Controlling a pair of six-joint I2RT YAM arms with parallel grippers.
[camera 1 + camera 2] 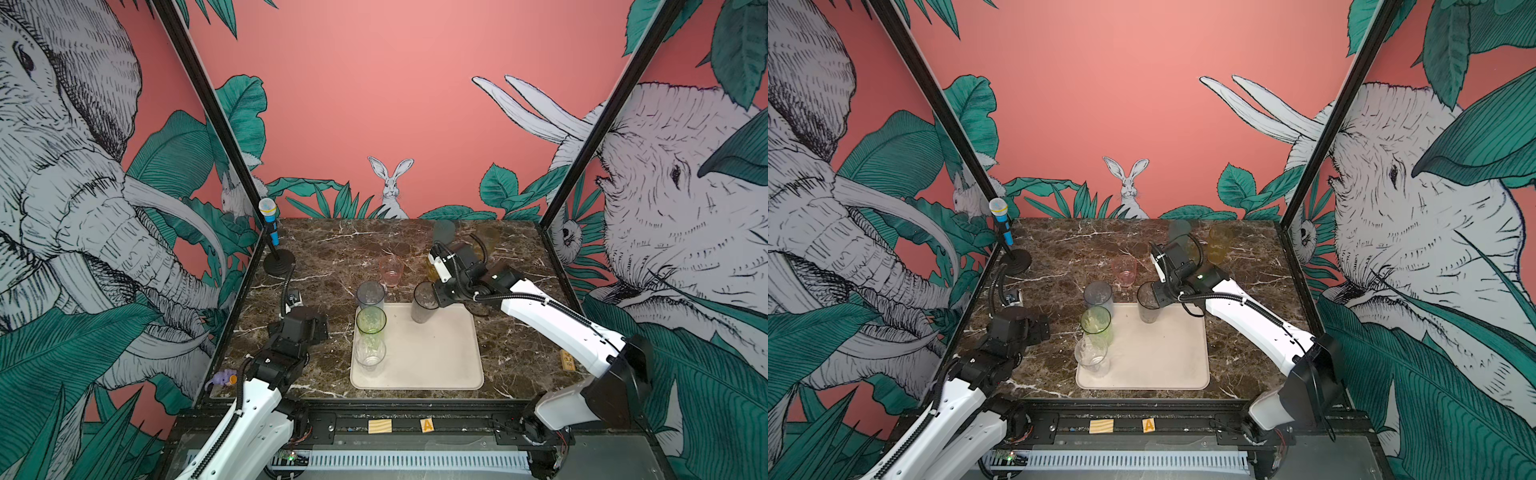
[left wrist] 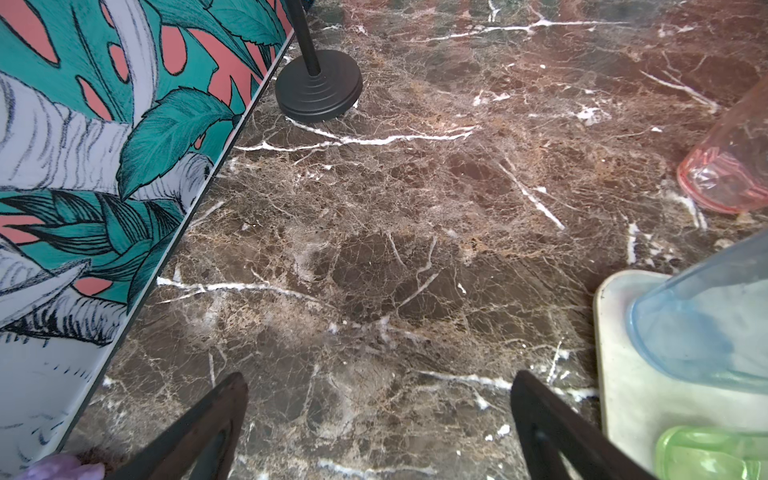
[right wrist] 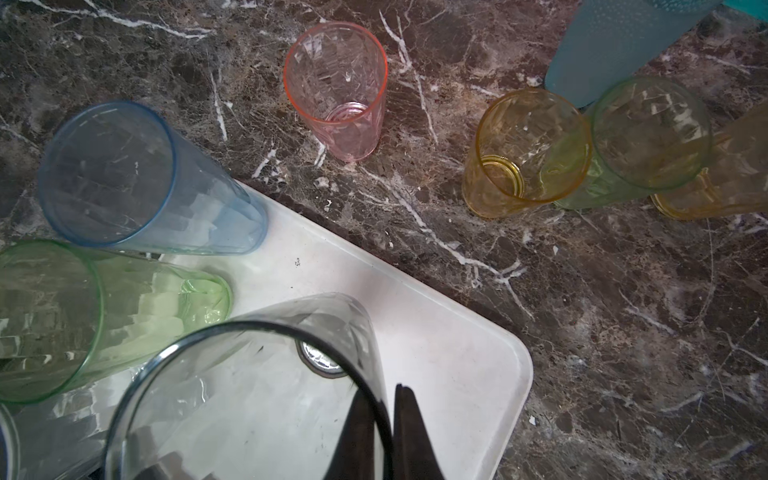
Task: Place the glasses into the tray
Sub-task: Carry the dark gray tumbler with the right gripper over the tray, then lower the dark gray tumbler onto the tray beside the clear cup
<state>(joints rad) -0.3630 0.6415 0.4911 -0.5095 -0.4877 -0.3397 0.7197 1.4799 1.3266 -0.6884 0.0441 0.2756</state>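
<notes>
Where mural walls [image 1: 374, 83] rise, a brown marble tabletop [image 1: 332, 257] holds the tray [image 1: 436, 357].

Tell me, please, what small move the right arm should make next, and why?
Probably keep the right claw shut and lower the smoky glass onto the tray. It pinches the rim, one finger inside and one outside. The glass stands upright, and its base appears to be still above the tray near the middle of the far edge, apart from the green glass.

Even soft light; weak shadows; glints on pink glass [image 3: 336, 79]; top views bowed at edges; wrist views soft.
</notes>
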